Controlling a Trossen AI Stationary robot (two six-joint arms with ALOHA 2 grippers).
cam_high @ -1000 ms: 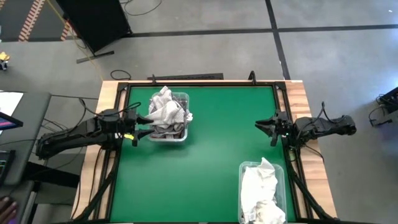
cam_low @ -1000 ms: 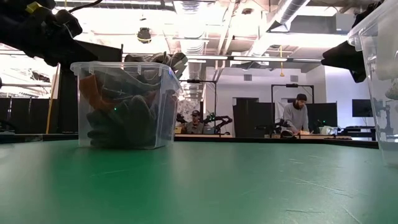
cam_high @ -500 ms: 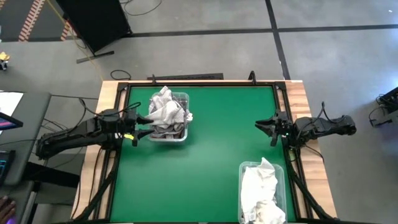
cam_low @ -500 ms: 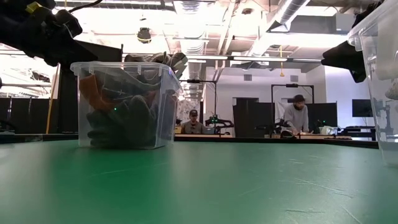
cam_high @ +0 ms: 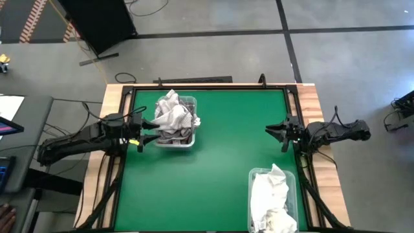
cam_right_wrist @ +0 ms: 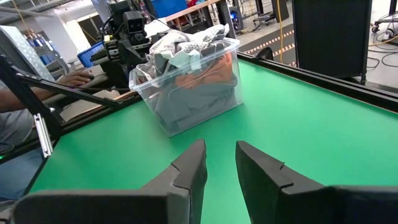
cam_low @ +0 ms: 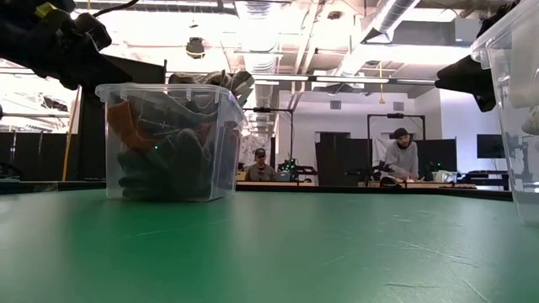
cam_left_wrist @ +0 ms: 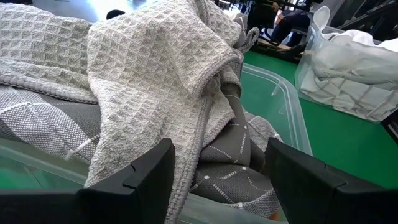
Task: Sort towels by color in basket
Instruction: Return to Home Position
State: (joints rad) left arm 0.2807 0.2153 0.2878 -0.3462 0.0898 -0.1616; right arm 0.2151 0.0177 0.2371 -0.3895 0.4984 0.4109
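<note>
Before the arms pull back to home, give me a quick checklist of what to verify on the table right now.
1. Left gripper open and empty: ok.
2. Left gripper free of the light grey waffle-weave towel draped over the clear plastic bin: cannot tell; the cloth hangs close in front of it.
3. Right gripper open and empty, over the bare green mat: ok.
4. No towel lying loose on the mat: ok.
5. White towels inside the second clear bin: ok.
</note>
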